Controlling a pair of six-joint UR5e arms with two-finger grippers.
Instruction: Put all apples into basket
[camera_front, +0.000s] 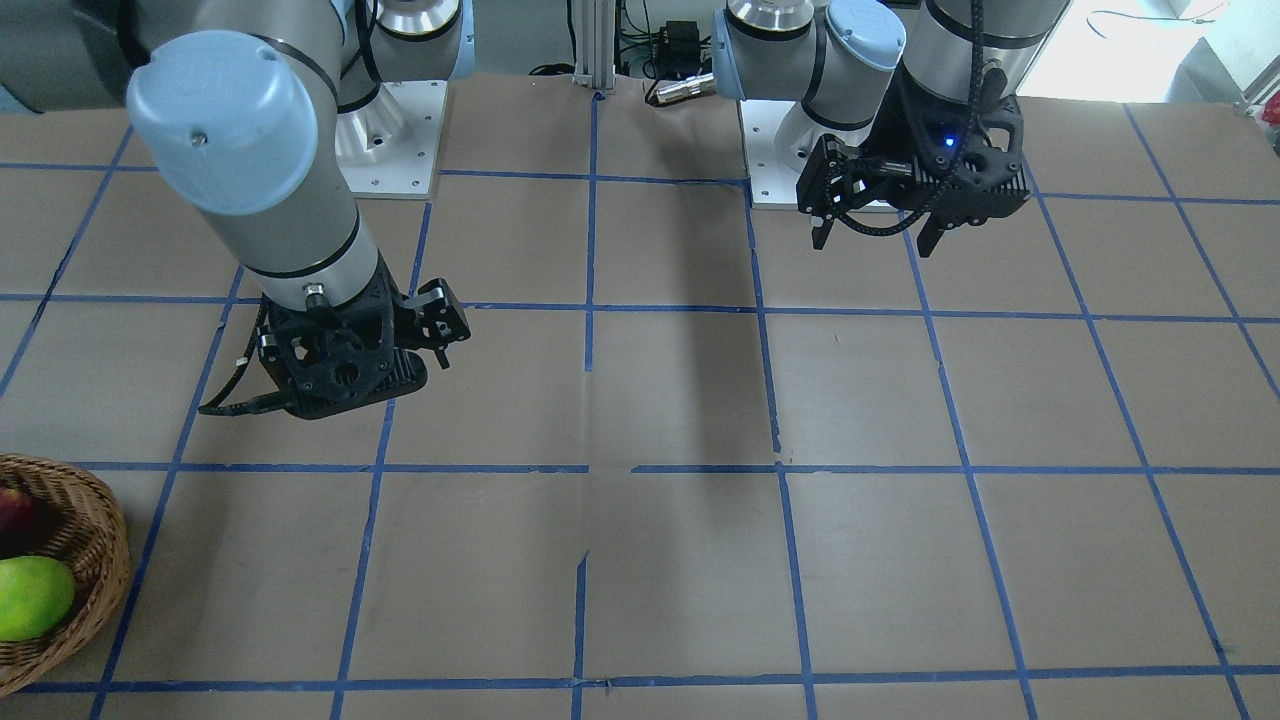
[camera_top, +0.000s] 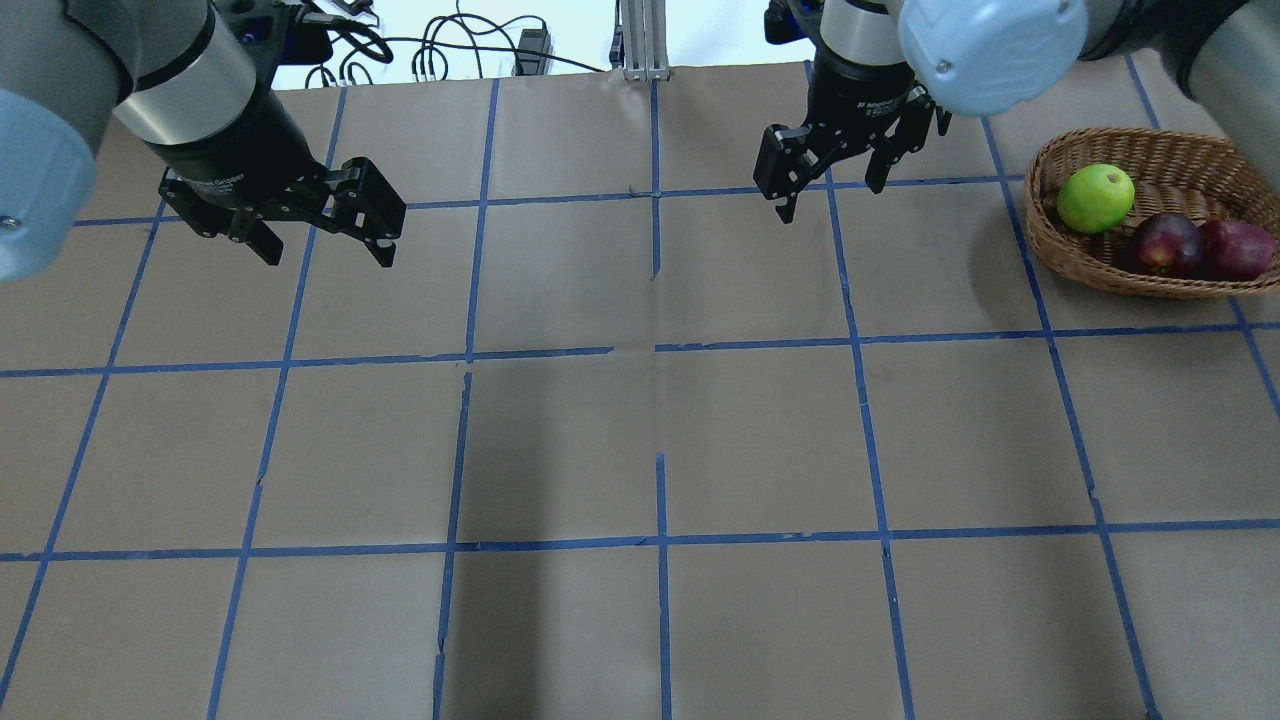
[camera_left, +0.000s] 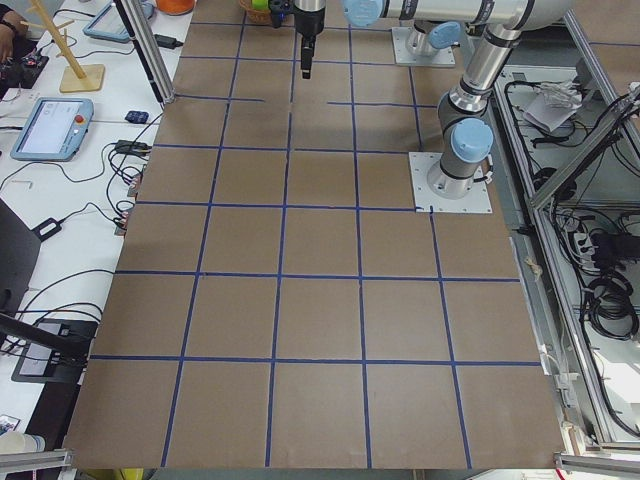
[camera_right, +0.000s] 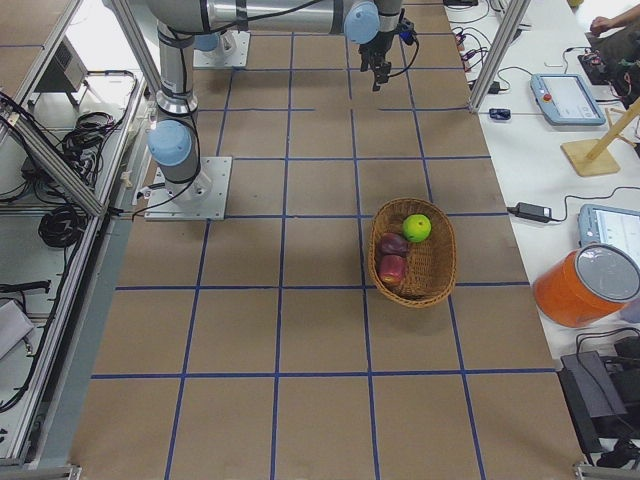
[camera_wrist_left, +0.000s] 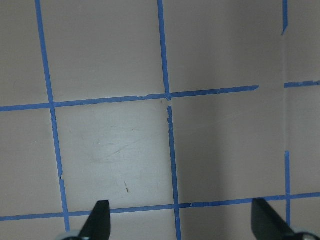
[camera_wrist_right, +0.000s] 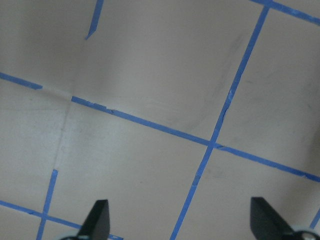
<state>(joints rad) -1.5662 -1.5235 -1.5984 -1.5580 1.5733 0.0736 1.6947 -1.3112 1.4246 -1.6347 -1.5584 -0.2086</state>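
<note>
Green apple (camera_top: 1095, 198) lies in the round wicker basket (camera_top: 1165, 148), at the 10 o'clock side of its bowl in the overhead view. A dark maroon apple (camera_top: 1163, 244) sits at about 6 o'clock in the basket. A red apple (camera_top: 1237, 249) lies at about 4 o'clock and touches the maroon one. All three fruits are inside the rim. The basket stands at roughly 2 o'clock on the brown paper-covered table (camera_top: 650, 440), which is marked into squares with blue tape.

The right gripper (camera_top: 833, 200) hangs above the table at about 1 o'clock. It is off the basket's 9 o'clock side and clear of it. Its jaws are spread with nothing between them, and its wrist camera shows both fingertips (camera_wrist_right: 100, 217) over bare paper and tape lines.

The left gripper (camera_top: 330, 258) hangs at about 10 o'clock on the table, well apart from the basket. Its jaws are likewise spread wide and empty. Its wrist view shows the fingertips (camera_wrist_left: 101, 220) over a tape crossing.
</note>
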